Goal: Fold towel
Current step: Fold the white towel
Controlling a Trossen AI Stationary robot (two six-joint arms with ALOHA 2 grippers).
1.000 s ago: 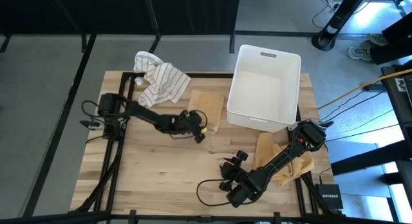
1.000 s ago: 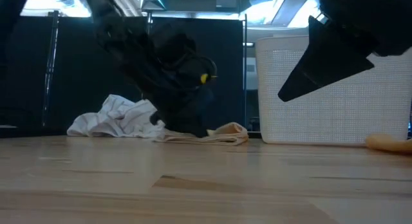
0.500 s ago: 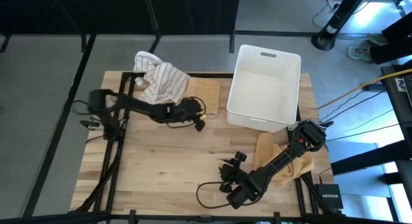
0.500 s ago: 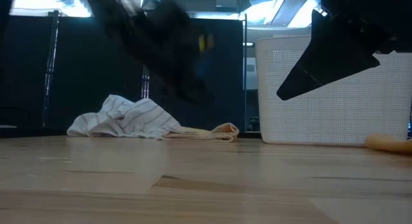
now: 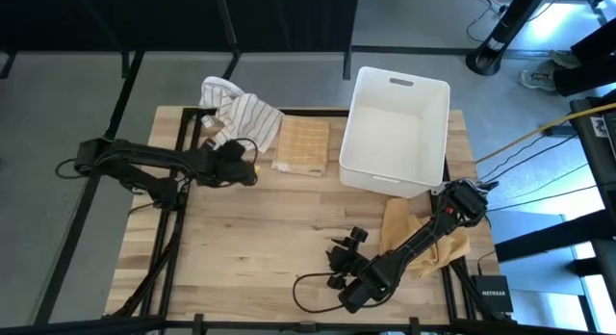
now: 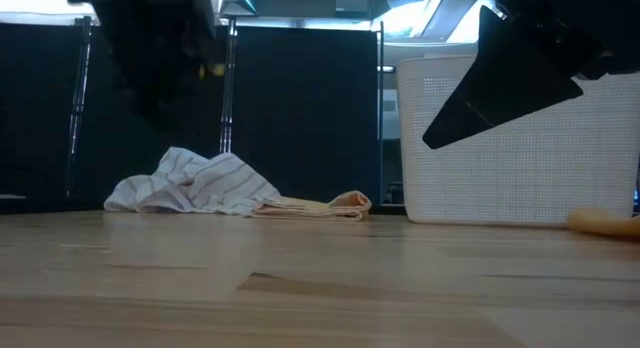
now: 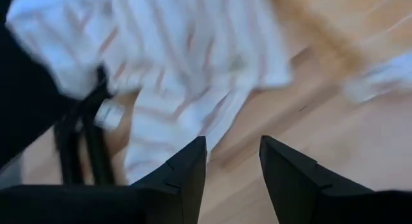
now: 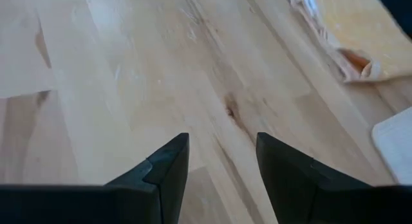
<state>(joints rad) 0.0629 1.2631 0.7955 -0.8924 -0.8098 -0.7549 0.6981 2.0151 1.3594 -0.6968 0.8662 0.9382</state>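
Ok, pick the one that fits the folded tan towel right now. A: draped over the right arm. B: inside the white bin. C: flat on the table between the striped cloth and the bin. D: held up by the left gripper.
C: the tan towel lies flat on the table, with the striped cloth on one side and the bin on the other, and the left gripper is open and off it.

Bare table (image 5: 250,239) in front; white bin (image 5: 397,133) and striped cloth (image 5: 241,121) crowd the back
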